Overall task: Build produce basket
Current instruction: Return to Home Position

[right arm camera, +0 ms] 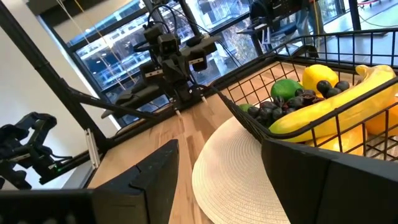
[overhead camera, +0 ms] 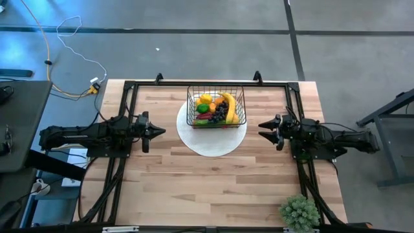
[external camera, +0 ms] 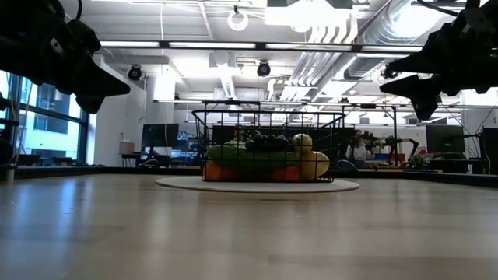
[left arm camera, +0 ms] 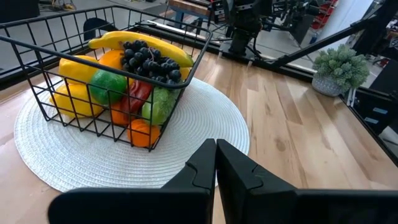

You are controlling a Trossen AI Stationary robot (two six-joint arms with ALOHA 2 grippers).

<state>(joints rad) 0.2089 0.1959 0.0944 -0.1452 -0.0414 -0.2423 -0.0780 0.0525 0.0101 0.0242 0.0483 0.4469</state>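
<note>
Basket: black wire basket [overhead camera: 189,105] stands upright on a round white mat [overhead camera: 210,144], near one long edge of the table [overhead camera: 213,188], midway between the two arms.
Produce: all the produce [overhead camera: 215,110] in view lies inside the basket, piled to about the rim. None seen loose on the mat or the wood.
Top layer: banana [left arm camera: 143,46] along one side, dark grapes [left arm camera: 149,61] against it.
Below: yellow, green and red pieces. An orange piece [left arm camera: 142,132] sits lowest, at a corner against the wire.
Left gripper: left gripper [overhead camera: 160,131] hangs to the left of the mat, well apart from the basket and pointing at it. Jaws together, nothing between them.
Right gripper: right gripper [overhead camera: 262,128] hangs on the opposite side, near the mat's edge and not touching the basket. Jaws apart, empty.
Height: low view shows both arms up off the wood, at or above the basket's rim.
Other: bushy plant [overhead camera: 299,212] at a table corner on the right arm's side, well away and no part of the job.
Done: loading looks finished, judging by the full basket and nothing stray around it.
Left to do: probably only parking both arms. The right jaws may need closing to match the left.
Risk: low, as both grippers are clear of the wire.
</note>
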